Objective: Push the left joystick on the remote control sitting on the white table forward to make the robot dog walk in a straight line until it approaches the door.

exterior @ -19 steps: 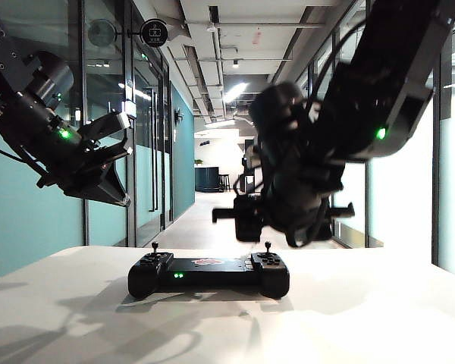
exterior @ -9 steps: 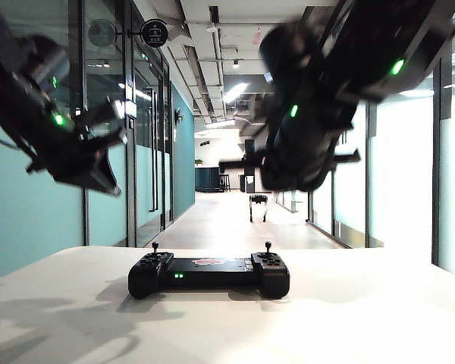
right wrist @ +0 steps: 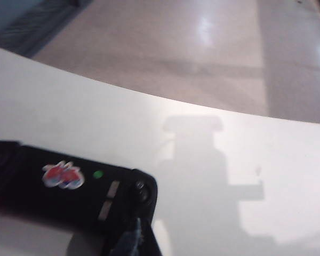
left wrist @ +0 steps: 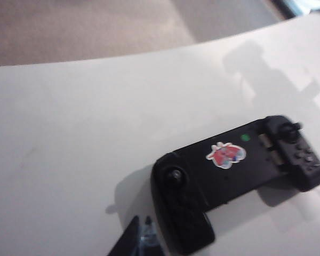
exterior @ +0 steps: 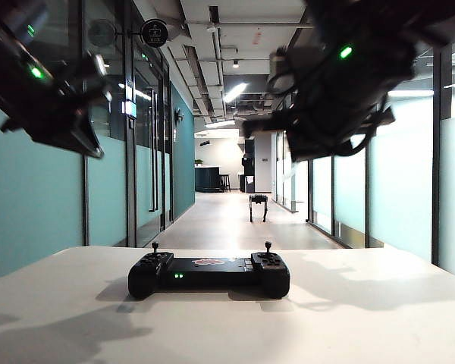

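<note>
Now the remote control (exterior: 208, 274) sits untouched on the white bench (exterior: 364, 318), its left joystick (exterior: 155, 246) upright. High above it, the left gripper (exterior: 87, 144) hangs leftward, its fingers closed; the right gripper (exterior: 258, 125) hangs rightward, fingers closed, empty. Beyond the remote, the robot dog (exterior: 258, 206) stands in the corridor.

Exterior view backlit by bright corridor ceiling lights (exterior: 235, 91); both arms dark, motion-blurred. Soft arm shadows on white worktop (exterior: 379, 318). Wrist views soft, slightly blurred; floor glare in right wrist view.
</note>
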Controlling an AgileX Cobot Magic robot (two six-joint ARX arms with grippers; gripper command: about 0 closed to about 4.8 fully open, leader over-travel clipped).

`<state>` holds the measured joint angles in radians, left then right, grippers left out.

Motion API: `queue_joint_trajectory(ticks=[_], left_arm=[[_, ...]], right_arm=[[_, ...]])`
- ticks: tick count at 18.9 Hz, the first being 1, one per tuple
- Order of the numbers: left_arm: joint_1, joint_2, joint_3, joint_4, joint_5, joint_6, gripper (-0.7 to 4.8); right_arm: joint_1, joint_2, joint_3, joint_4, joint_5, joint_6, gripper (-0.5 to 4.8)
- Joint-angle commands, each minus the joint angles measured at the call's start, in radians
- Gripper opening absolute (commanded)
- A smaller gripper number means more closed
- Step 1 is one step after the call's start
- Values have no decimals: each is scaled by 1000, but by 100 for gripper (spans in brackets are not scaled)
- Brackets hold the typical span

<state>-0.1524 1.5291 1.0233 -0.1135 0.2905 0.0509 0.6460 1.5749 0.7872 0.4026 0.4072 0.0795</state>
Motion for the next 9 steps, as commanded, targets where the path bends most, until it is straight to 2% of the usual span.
queue_joint_trajectory(ticks=[1, 5, 9], left_arm=[[-1, -97, -74, 14, -42, -7, -6], [-1, -286, -229, 74, -92, -27, -6], [-2, -512, -410, 127, -148, -26, -6]], right_arm=[[1, -87, -53, 12, -37, -35, -1], [1, -217, -131, -4, -89, -58, -1], [1, -319, -192, -24, -97, -70, -1]])
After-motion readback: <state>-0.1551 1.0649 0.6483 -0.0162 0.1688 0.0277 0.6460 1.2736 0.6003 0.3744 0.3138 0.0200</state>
